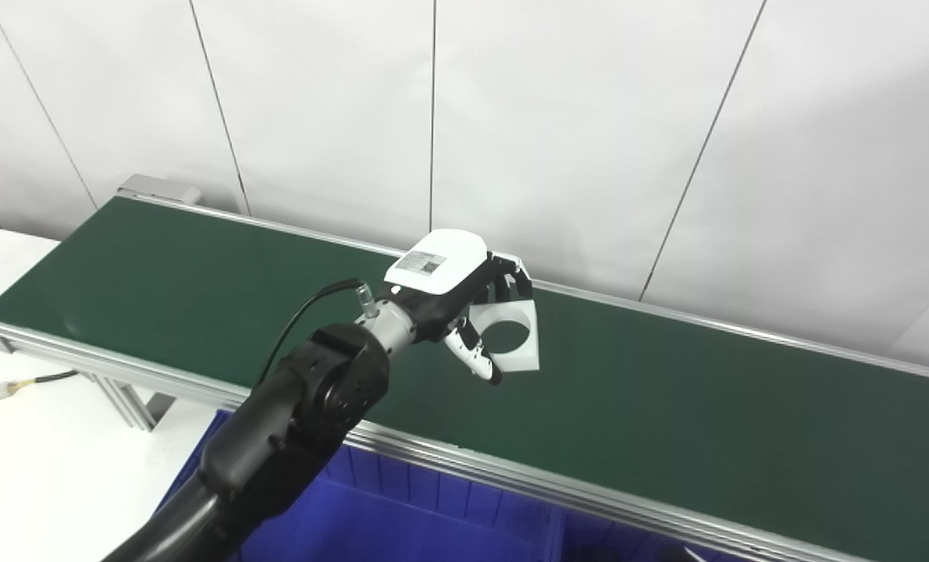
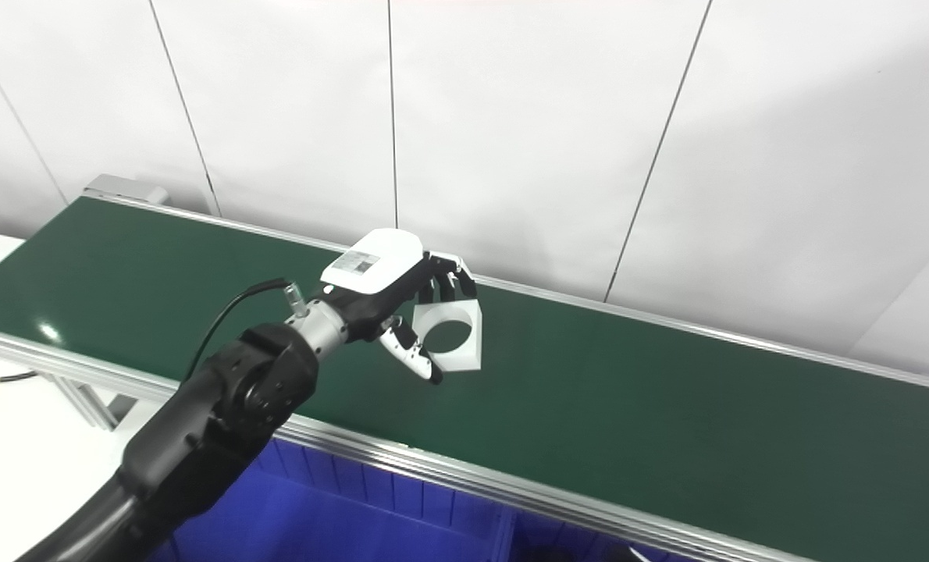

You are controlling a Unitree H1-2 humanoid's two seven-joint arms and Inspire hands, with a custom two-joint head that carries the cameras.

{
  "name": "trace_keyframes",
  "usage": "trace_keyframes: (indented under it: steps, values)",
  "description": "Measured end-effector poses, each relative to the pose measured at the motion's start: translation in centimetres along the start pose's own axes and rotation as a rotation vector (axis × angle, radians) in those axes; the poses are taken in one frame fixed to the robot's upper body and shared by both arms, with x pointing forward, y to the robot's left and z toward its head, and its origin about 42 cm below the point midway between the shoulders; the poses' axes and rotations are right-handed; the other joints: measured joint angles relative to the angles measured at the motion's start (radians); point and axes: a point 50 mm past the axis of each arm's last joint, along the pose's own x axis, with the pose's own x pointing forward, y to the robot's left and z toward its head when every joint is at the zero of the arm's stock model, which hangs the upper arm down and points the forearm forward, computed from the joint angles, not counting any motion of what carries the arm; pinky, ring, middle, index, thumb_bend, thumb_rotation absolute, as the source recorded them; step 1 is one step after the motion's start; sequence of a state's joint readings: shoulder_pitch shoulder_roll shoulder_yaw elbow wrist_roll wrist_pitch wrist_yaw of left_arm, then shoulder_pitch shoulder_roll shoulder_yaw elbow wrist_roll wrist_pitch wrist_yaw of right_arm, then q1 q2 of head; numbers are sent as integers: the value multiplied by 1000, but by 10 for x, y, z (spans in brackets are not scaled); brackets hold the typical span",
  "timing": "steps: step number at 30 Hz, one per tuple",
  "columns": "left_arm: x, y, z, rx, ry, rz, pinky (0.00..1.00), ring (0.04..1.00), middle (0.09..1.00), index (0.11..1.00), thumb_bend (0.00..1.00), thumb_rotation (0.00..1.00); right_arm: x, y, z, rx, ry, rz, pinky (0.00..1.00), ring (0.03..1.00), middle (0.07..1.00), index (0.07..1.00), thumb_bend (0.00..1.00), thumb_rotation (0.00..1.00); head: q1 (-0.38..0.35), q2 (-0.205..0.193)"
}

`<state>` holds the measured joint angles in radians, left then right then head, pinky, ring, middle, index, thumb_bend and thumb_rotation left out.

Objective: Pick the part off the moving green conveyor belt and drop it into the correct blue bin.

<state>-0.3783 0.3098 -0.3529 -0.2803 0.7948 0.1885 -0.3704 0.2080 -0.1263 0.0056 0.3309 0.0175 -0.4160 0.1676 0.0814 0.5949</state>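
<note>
Left hand [image 1: 453, 293] reaches out over the green conveyor belt [image 1: 667, 406], arm entering from the lower left. The hand's white back faces up and toward the camera; a small printed label sits on it.

Fingers [image 1: 505, 282] curled down over the top edge of the part [image 1: 511, 337], tips dark against the white plastic. Thumb [image 1: 476, 355] angled down along the part's near-left side, its tip at the lower left corner. Grip reads as closed on the part, fingers above and thumb on the side (contact on the far face is hidden by the hand itself).

The part is a white, roughly square block with a large round hole through its middle; green belt shows through the hole. It is tilted, its holed face turned toward the camera. Its lower edge hangs well above the belt.

Position: about mid-length of the belt, nearer the far rail than the near rail.

Blue bin [image 1: 402, 507] sits below the near rail, beside the forearm; interior ribs visible.

Right hand is out of both views.
</note>
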Motion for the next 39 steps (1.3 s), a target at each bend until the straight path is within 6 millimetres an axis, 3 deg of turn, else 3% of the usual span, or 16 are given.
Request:
trace_keyframes:
  steps: [2,3,5,11,13,14,16,17,27,36,37,38,39]
  values:
    - [-16,1,6,-12,-9,2,413,494,490,641,551,0,0,-1,5,-3,-19,0,705,768,800,798,1000,266,-6,31]
    - [-22,-1,9,-19,-9,-6,405,491,490,643,552,0,0,-1,7,-4,-26,-1,708,769,801,803,1000,264,-12,69]
    - [-32,-6,8,-33,4,-32,397,487,490,645,552,0,-1,-2,12,-8,-43,3,709,767,799,805,1000,260,-12,69]
    - [-60,-26,6,-58,51,-122,403,497,491,647,552,0,2,-5,25,-5,-97,-2,678,742,788,789,1000,250,-22,170]
    - [-68,-35,4,-73,70,-145,397,494,490,644,552,0,4,-5,31,-8,-118,-1,675,741,787,789,1000,248,-23,180]
    - [-74,-40,3,-82,81,-160,384,484,490,639,551,0,5,-5,33,-10,-127,0,672,739,785,790,1000,249,-29,210]
    - [-83,-50,2,-96,98,-188,375,474,489,636,552,0,5,-5,39,-18,-147,1,671,738,783,791,1000,247,-29,210]
    - [-87,-54,2,-99,104,-199,383,479,490,639,552,0,6,-5,42,-20,-157,1,669,738,783,791,1000,247,-35,229]
    - [-100,-66,2,-68,115,-250,423,507,490,662,553,0,5,-1,56,-16,-212,5,690,752,784,789,1000,240,-52,290]
    - [-103,-76,1,-39,111,-293,419,509,491,666,553,0,6,1,62,-14,-233,3,686,746,778,790,1000,232,-54,298]
    - [-103,-77,1,-36,113,-296,435,522,555,665,804,0,6,1,62,-14,-233,2,687,747,780,792,1000,235,-54,296]
    - [-103,-78,0,-35,113,-301,440,524,574,664,888,0,5,1,62,-14,-232,-1,685,746,779,793,1000,234,-52,296]
    - [-103,-80,-1,-30,115,-307,440,524,576,664,896,0,5,0,62,-15,-231,-5,685,746,779,793,1000,234,-52,296]
